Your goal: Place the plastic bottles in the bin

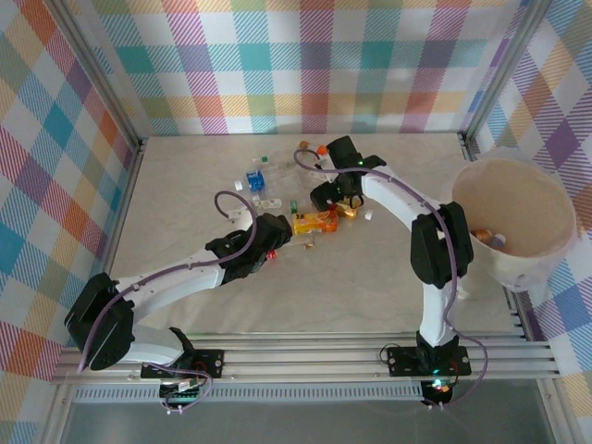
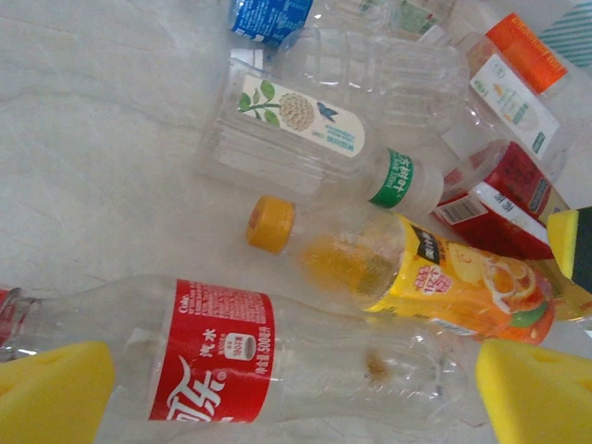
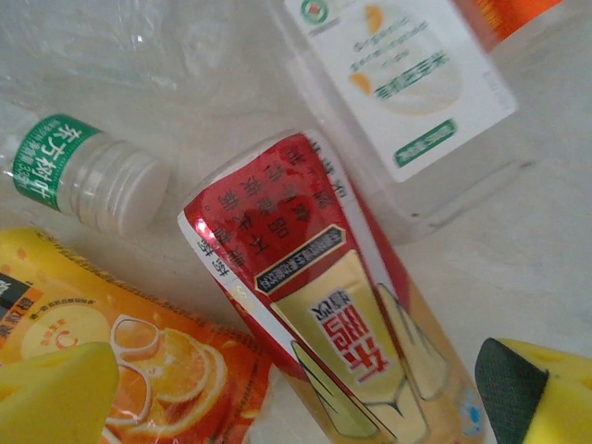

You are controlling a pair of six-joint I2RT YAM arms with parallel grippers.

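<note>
The plastic bottles [image 1: 277,190] lie in a loose cluster at mid-table. In the left wrist view a clear bottle with a red cola label [image 2: 217,351] lies lengthwise between the yellow pads [image 2: 51,393] of my left gripper [image 2: 294,396], which is open well above it. An orange-capped juice bottle [image 2: 416,273] and a green-labelled bottle [image 2: 305,120] lie just beyond. My right gripper [image 3: 296,398] is open over a red and gold pack [image 3: 324,296], its pads [image 3: 55,393] apart on either side. The bin [image 1: 555,254] stands at the right with a few items inside.
A white-labelled clear pack [image 3: 407,83] and a green-labelled bottle neck [image 3: 83,171] lie close to the right gripper. A blue-labelled bottle [image 2: 268,17] lies at the left side of the cluster. Checked walls enclose the table [image 1: 370,287]; aluminium rails run along the near edge.
</note>
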